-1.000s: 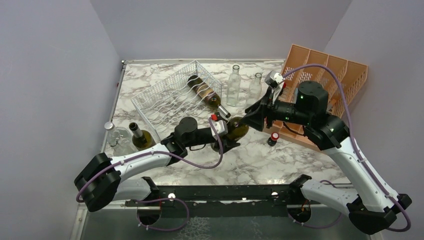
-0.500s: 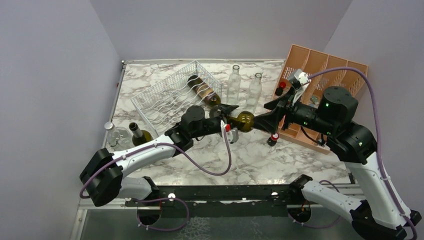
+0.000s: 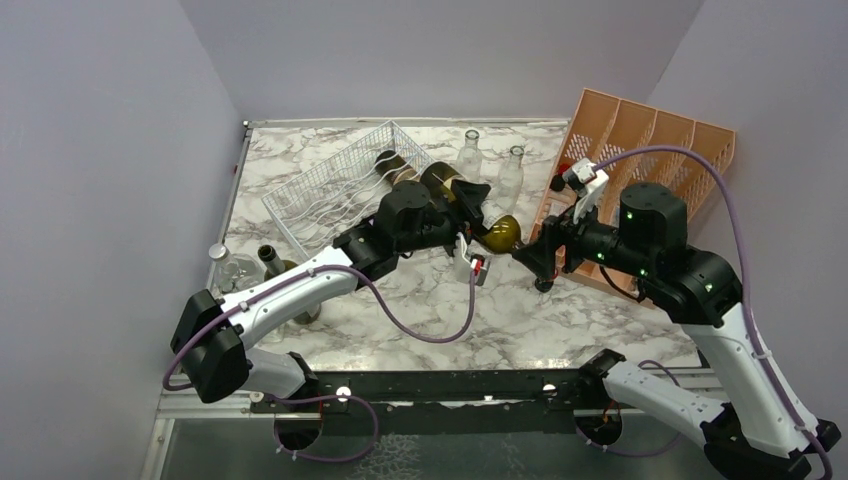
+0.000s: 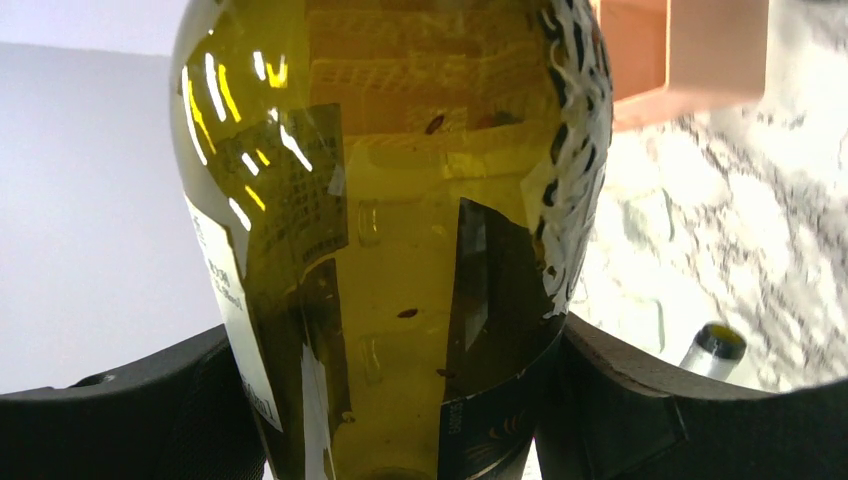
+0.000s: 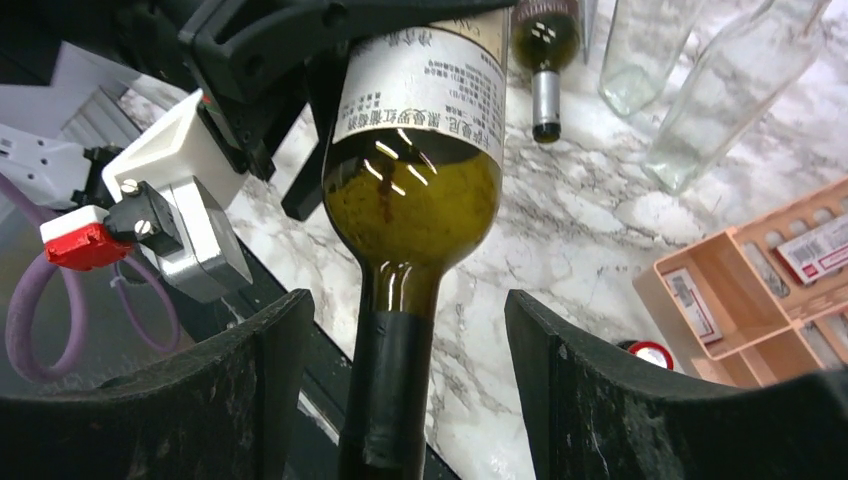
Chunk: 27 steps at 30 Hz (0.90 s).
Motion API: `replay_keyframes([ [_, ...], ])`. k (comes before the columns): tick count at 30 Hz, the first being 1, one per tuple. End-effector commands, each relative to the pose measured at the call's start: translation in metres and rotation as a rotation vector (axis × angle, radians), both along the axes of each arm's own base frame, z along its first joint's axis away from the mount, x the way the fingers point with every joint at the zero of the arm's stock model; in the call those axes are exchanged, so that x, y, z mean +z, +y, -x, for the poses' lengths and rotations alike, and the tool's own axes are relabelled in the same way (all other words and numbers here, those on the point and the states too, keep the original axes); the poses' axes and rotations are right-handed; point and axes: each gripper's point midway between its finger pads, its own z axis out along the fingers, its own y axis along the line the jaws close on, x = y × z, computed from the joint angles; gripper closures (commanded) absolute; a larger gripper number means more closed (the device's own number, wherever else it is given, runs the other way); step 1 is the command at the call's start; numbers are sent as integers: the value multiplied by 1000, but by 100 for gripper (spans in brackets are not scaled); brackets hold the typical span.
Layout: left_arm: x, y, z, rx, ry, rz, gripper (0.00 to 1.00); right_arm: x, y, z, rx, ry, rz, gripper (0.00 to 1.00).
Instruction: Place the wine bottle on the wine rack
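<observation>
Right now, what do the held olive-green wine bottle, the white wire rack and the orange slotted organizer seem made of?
Olive-green wine bottle: glossy tinted glass; see-through, bright glints, paper label. White wire rack: thin metal wire, likely coated white or silvery. Orange slotted organizer: apparently moulded plastic, matte, uniform colour.

Blocked at wine rack [image 3: 325,200] right end by lying bottle [image 3: 398,170]; crowded behind by clear bottles [image 3: 468,152]; open across near table [image 3: 520,310].
</observation>
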Motion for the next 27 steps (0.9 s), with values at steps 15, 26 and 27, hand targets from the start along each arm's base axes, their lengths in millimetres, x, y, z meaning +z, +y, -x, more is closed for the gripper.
replay_keyframes([
  [15, 44, 3, -11, 1, -369, -111, 100, -82, 31, 0, 120, 239, 52, 37],
  [26, 44, 4, -16, 25, -378, -116, 100, -107, 42, -16, 103, 268, 42, 52],
  [27, 44, 4, -17, 30, -378, -117, 100, -109, 43, -16, 102, 271, 42, 54],
])
